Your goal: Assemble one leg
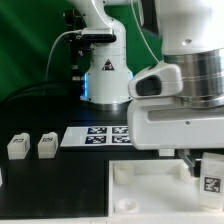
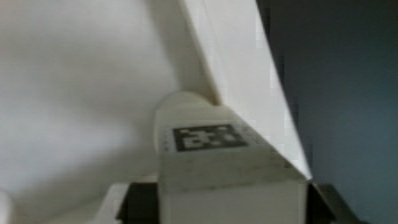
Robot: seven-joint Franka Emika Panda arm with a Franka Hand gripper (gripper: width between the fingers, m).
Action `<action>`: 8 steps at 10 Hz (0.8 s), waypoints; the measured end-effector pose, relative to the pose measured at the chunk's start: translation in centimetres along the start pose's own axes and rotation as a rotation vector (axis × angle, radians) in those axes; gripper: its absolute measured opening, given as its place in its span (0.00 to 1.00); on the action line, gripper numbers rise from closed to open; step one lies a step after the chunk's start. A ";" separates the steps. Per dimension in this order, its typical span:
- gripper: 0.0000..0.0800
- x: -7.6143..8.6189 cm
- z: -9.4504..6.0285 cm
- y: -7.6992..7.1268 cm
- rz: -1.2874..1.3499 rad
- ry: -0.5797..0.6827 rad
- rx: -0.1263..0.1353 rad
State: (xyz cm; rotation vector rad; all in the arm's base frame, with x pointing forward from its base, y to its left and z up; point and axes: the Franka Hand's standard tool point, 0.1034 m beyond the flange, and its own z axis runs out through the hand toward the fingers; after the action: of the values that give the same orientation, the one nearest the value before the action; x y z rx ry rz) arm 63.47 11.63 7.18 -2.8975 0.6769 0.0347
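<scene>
Evidently the end effector (image 1: 203, 168), low at the exterior frame's right, clamps a leg (image 1: 212, 180) near the white tray-like piece (image 1: 140, 192).

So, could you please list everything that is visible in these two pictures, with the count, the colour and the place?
loose legs: two, white with a tag, side by side on the table at the exterior view's left.
held leg: one, white with a tag, between the pincer's fingers at the tray piece's edge, on the exterior view's right.
tray piece: one, white, at the front of the table.
marker board: one, white with black tags, flat behind the tray piece.
table: one, black.
arm: one, white, base at the back, wrist in front.
pincer: one, shut on the held leg.
</scene>
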 end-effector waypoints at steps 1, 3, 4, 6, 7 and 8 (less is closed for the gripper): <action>0.37 0.0 0.0 0.0 0.071 -0.002 0.004; 0.37 0.2 0.0 0.1 0.455 -0.019 0.027; 0.37 0.0 0.0 -0.1 0.623 -0.023 0.021; 0.37 -0.2 0.1 -0.4 1.007 -0.078 0.056; 0.37 -0.1 0.2 -0.2 1.006 -0.078 0.055; 0.37 -0.2 0.2 -0.4 0.998 -0.078 0.054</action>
State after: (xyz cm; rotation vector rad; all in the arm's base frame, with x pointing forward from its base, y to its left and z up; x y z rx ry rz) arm 63.43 12.07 7.05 -2.1863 1.9505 0.2374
